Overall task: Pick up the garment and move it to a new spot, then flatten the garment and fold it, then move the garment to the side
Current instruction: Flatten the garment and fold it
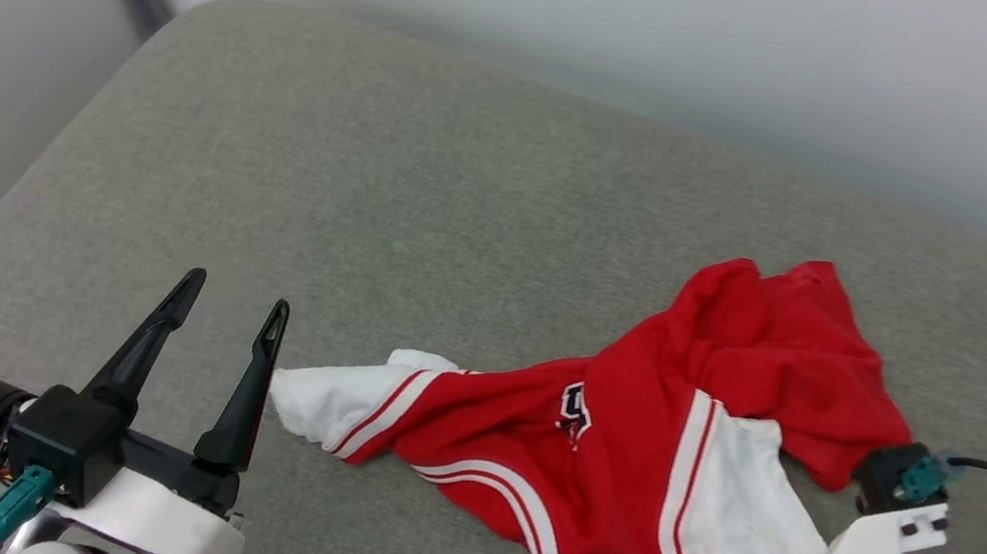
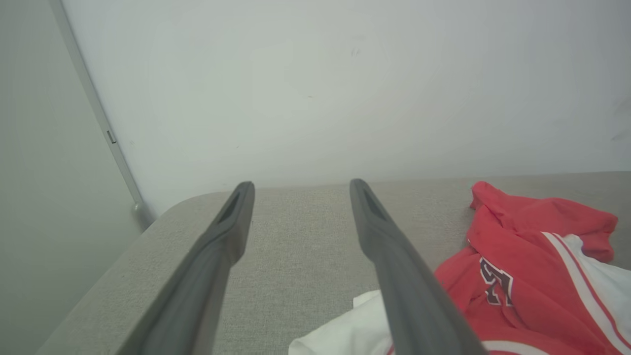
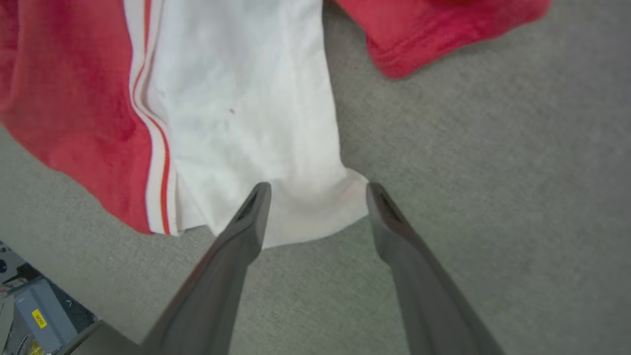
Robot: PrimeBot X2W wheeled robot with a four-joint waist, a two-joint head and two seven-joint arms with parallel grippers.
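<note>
The grey, coarse-woven counter (image 1: 366, 194) with a rounded corner carries the garment (image 1: 623, 462), a crumpled soft red jersey, just right of the released left hand (image 1: 237, 293). Its white sleeve hem lies between the spread fingertips of the right hand (image 3: 319, 190), ungrasped.

A wide cushion (image 1: 386, 197) covered in grey-green woven fabric carries everything, and its far left corner is rounded. On its right half lies the garment (image 1: 623, 462), crumpled and not flat. Its red body is bunched up, one white sleeve stretches to the left, and the other lies spread at the near right, both edged with red-white stripes.
</note>
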